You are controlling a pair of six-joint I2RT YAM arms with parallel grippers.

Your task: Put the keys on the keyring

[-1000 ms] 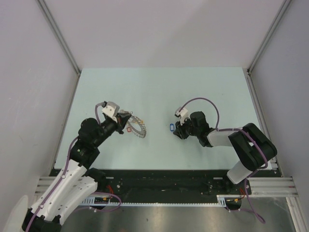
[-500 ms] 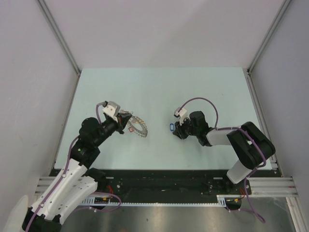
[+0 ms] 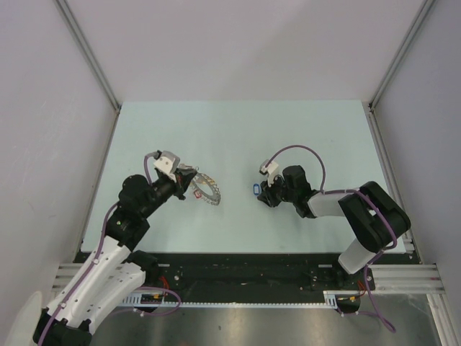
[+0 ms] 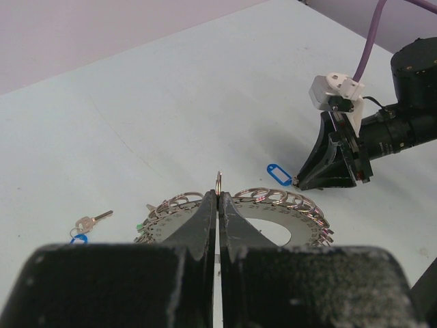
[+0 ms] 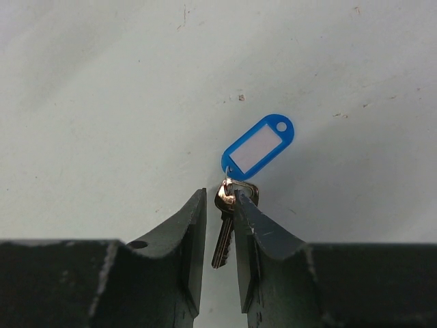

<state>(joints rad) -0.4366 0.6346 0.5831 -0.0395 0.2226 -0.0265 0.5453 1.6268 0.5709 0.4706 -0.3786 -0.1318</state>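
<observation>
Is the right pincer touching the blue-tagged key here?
Not touching yet. The right wrist view shows the right pincer with its jaws still part open over the head of the blue-tagged key, which lies beneath the fingertips with a visible gap beside the left one.

Blue tag (image 5: 259, 147) with white label; silver key (image 5: 224, 229); grey keyring (image 4: 240, 217); pale mint table (image 3: 238, 137); black claws.

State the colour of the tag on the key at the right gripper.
Blue, with a white label insert; clearest in the right wrist view.
</observation>
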